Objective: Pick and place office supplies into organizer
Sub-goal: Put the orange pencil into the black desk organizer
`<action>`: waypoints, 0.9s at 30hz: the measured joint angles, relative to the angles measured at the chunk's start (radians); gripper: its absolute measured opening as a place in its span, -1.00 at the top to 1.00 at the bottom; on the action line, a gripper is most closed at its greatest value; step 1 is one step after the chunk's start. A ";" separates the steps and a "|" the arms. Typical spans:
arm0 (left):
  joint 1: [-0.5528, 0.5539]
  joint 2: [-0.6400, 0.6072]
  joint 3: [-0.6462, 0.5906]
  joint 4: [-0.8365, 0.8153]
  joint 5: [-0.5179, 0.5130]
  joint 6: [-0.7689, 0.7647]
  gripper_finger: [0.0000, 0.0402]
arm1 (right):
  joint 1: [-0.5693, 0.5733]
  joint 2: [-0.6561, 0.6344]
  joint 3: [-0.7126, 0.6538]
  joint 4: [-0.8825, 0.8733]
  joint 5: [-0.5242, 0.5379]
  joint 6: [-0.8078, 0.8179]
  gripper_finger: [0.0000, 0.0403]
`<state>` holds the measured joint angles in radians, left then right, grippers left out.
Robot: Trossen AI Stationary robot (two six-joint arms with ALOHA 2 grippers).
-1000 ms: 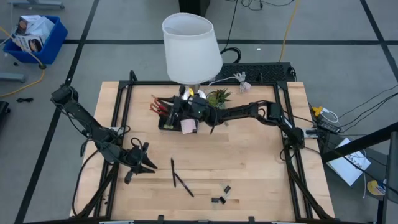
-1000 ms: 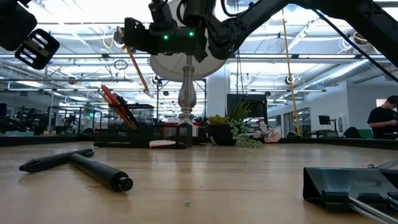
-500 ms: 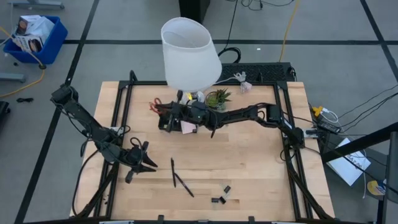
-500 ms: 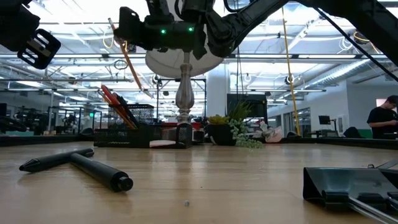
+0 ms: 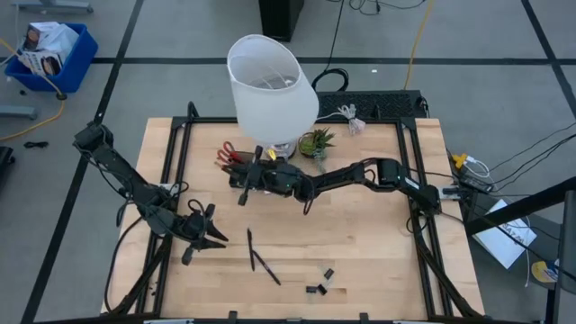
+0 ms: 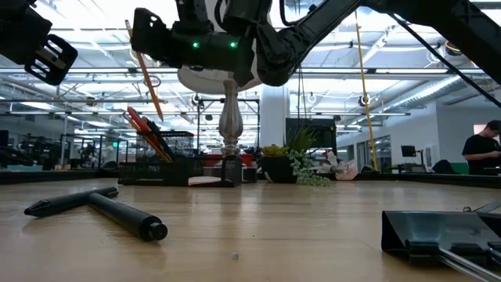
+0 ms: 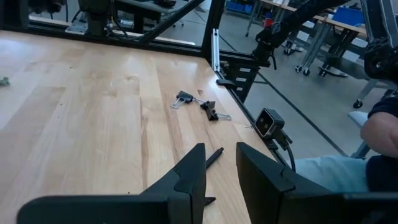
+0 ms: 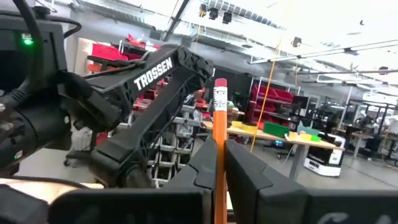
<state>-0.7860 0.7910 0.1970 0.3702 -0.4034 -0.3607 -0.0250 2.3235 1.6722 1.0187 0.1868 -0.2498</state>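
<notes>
I see the table (image 5: 360,243) with the lamp (image 5: 270,85) at its far edge, shade tilted toward the left. My right arm reaches across from the right side, and the right gripper (image 5: 249,177) sits over the organizer (image 5: 241,174), just in front of the lamp base. Its fingers are clamped on 1 pencil (image 8: 219,146); the right wrist view shows the pencil squeezed between both pads, eraser end up. In the low view the pencil (image 6: 144,69) hangs slanted, above the organizer (image 6: 156,168) and clear of it.

Organizer is at the back of the table, beside the plant (image 5: 316,141). Scissors (image 5: 225,155) stick out of its left end, red handles up; in the low view the scissors (image 6: 145,133) lean there next to dark sticks I can't identify.

Left gripper (image 5: 211,236) is high over the front-left of the table, well apart from the organizer. Left wrist view shows its fingers (image 7: 189,174) parted with nothing between them, 1 pen tip (image 7: 213,155) lying on the wood just past them.

2 pens (image 5: 259,256) lie crossed on the table just right of the left gripper; low view has them close up (image 6: 102,207). Clips (image 5: 320,282) are scattered near the front edge, to the right of the pens; the left wrist view shows the clips (image 7: 199,104) by the table edge.
</notes>
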 joint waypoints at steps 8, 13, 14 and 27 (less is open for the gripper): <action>0.000 0.000 0.000 0.000 -0.025 0.000 0.54 | -0.014 0.000 0.000 -0.025 0.029 0.062 0.93; 0.000 0.000 0.000 0.000 -0.026 0.010 0.54 | -0.006 0.017 0.000 -0.042 0.029 0.074 0.93; 0.000 0.000 0.000 0.000 -0.026 0.013 0.54 | -0.006 0.028 0.000 -0.038 0.032 0.074 0.93; 0.000 0.000 0.000 -0.002 -0.026 0.010 0.54 | -0.040 0.065 0.000 0.052 0.051 0.089 0.93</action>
<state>-0.7860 0.7908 0.1970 0.3679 -0.4297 -0.3508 -0.0646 2.3886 1.6722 1.0704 0.2381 -0.1606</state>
